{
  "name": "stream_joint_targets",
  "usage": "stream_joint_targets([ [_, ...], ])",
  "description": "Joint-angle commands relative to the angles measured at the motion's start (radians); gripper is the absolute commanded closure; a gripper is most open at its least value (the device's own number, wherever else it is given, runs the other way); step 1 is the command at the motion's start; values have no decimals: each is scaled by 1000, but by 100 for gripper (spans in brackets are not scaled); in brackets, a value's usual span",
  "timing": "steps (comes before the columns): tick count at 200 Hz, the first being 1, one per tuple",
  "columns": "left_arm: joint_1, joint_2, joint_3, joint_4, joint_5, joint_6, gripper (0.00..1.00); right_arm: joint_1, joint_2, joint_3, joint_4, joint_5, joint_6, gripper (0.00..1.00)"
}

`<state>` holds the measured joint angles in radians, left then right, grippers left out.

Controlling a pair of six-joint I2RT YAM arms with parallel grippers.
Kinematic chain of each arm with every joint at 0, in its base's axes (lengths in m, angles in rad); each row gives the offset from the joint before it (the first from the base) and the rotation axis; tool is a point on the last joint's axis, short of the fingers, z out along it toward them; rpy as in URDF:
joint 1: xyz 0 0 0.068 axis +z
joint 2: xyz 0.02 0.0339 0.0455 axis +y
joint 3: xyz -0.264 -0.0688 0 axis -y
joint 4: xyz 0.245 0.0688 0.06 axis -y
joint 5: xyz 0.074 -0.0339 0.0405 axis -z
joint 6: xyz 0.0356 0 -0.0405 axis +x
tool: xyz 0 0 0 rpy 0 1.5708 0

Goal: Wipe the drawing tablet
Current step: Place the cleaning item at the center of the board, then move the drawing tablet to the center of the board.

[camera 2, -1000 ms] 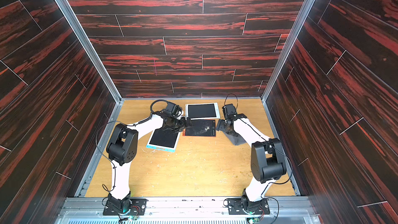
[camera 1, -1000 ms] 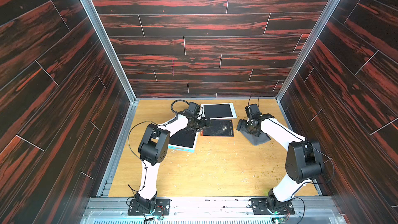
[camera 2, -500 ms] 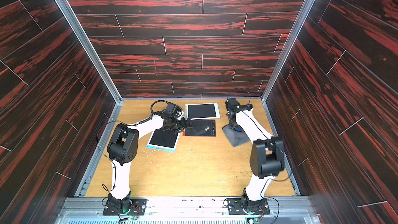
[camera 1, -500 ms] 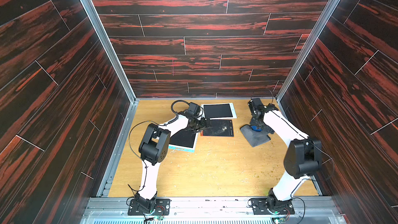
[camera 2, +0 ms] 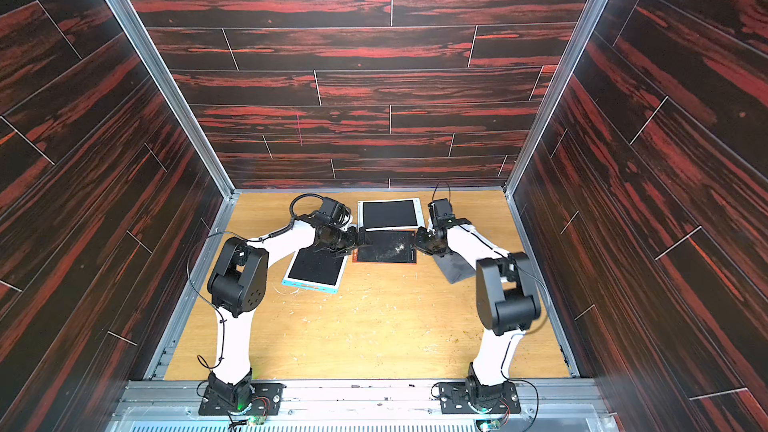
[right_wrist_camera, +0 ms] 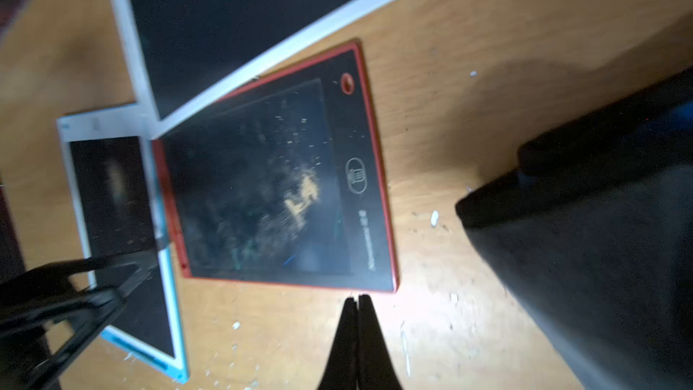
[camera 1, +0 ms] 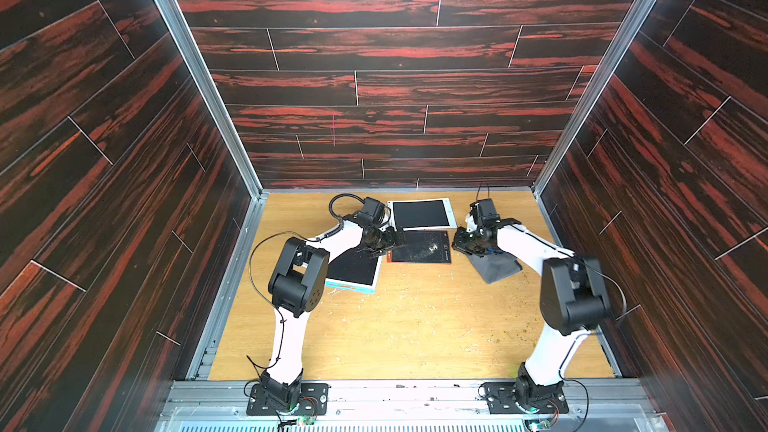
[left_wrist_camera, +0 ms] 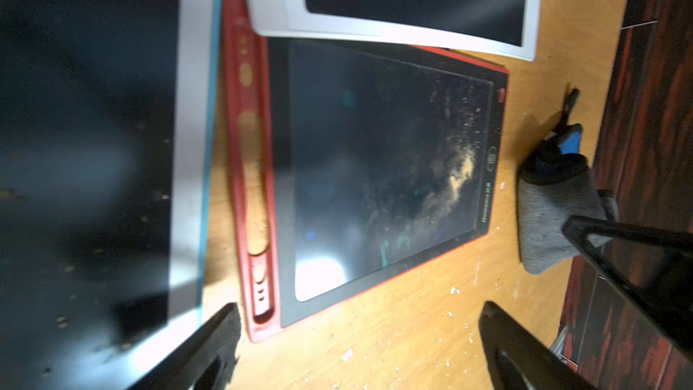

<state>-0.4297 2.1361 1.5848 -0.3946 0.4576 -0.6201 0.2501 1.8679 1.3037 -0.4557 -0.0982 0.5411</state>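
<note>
Just right of the dusty drawing tablet (camera 1: 419,246) flat on the tabletop (camera 1: 415,326), with right jaws shut on nothing by the grey cloth (camera 1: 496,268), left jaws gaping empty at its left edge; best to open, then pinch cloth firmly.

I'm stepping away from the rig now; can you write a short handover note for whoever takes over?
Left gripper: open, empty, beside the red-framed tablet.
Right gripper: fingers shut on nothing, at the tablet's opposite side.
Grey cloth: lying on the table next to the right gripper, not held.
Done: no wiping visible; dust covers the screen.
Left: grasp the cloth, then wipe the screen.
</note>
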Motion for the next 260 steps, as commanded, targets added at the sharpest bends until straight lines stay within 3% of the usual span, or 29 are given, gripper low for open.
stream_joint_targets([
  [1,6,20,36,-34,-28,18,0,-1,47,47,-2,28,4,100],
  [53,5,72,95,-93,-104,43,0,-1,142,86,8,26,21,99],
  [62,4,81,107,-110,-117,50,0,0,154,93,10,13,18,91],
  [80,-1,101,124,-123,-120,55,0,-1,168,90,17,4,18,51],
  [95,-4,116,133,-124,-111,53,0,-1,169,79,29,5,19,42],
  [140,-9,128,131,-114,-107,48,0,-2,203,57,71,-97,15,41],
  [174,-11,130,96,-41,-42,8,0,0,203,20,121,-200,43,42],
  [206,-14,117,47,16,13,-16,0,2,179,-35,146,-236,45,42],
  [260,-35,29,-119,64,2,-17,0,18,122,-130,161,-241,51,42],
])
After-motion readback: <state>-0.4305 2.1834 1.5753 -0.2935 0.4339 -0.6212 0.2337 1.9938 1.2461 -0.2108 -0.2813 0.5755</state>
